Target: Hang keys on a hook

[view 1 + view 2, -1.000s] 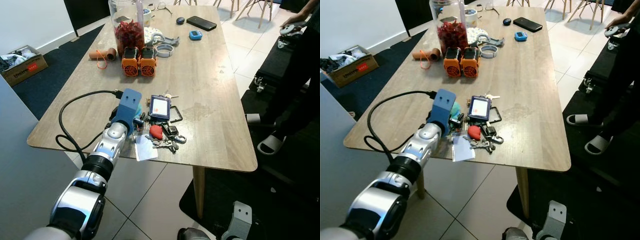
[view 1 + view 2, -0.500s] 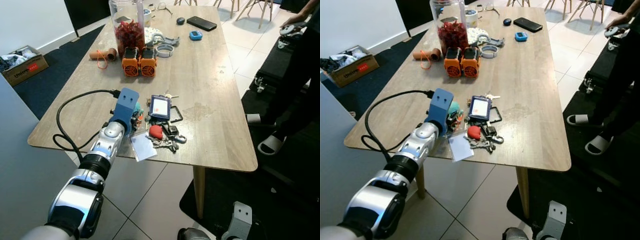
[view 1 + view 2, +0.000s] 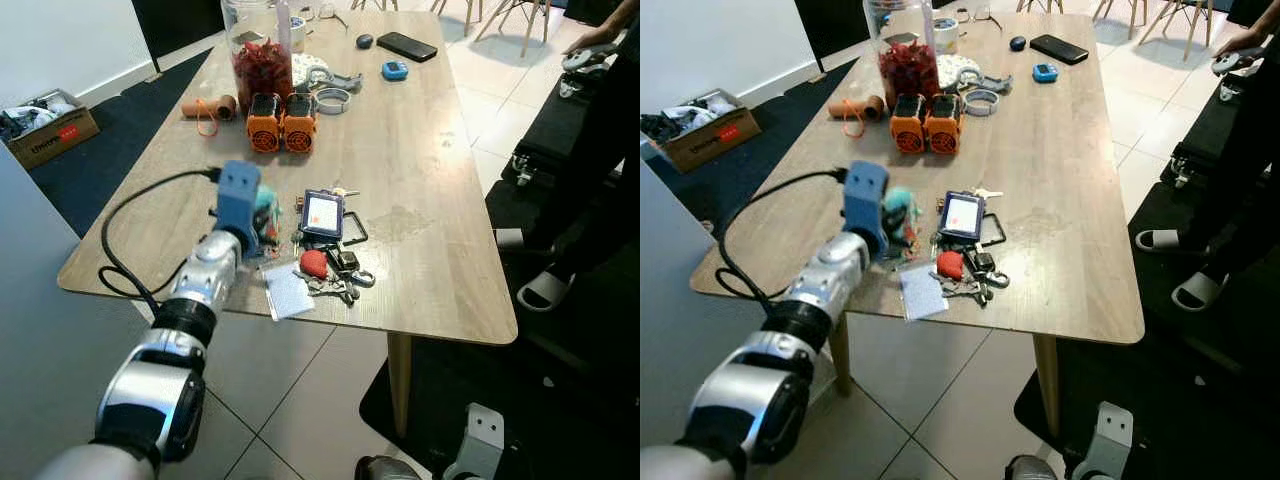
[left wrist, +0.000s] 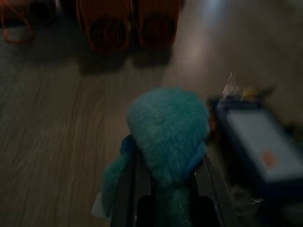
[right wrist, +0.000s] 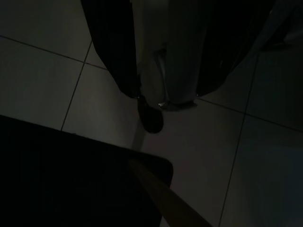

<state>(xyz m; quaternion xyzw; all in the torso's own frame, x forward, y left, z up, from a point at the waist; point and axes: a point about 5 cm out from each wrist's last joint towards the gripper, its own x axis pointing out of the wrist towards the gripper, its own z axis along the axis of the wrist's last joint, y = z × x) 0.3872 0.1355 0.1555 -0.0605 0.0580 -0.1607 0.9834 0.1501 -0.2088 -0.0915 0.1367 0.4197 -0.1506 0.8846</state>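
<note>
Beside the blue card holder (image 3: 322,214) on the table (image 3: 430,180), the left gripper (image 4: 163,189) clamped a teal pom-pom (image 4: 168,127). Keys (image 3: 335,285) lay just nearer the edge. Whether the right gripper's fingers were open, I couldn't tell.

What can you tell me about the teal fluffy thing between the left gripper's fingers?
The teal fluffy keychain charm is a soft, furry, rounded puff, teal-green throughout. It sits between the two black fingers of the left gripper, which close on it from both sides. In the head views it sits at the left edge of the key bunch, above the wooden table near its front edge. It has left the tabletop.
</note>
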